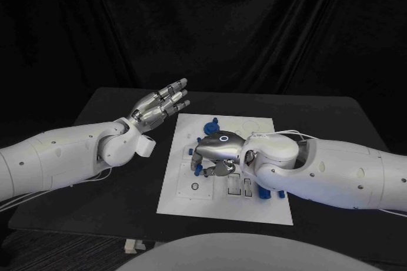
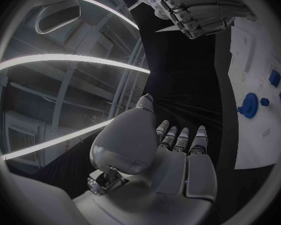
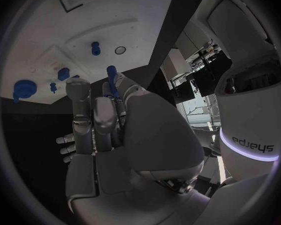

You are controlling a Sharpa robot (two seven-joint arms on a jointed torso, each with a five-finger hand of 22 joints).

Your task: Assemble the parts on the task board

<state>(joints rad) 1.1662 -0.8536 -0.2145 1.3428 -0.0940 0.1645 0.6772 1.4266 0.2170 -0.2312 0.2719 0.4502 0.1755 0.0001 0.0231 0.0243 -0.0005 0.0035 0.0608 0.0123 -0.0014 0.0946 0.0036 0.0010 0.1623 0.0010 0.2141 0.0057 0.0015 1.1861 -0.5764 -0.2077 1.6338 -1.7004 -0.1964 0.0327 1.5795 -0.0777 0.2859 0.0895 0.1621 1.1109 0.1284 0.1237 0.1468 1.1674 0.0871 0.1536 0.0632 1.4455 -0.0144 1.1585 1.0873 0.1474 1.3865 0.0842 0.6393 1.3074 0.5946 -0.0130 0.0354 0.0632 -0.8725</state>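
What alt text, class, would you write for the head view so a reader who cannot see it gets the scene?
The robot's right hand reaches over a white task board on a black table, its fingers curled around a small blue part. The left hand hovers open beside the board, fingers spread. More blue parts sit on the board.
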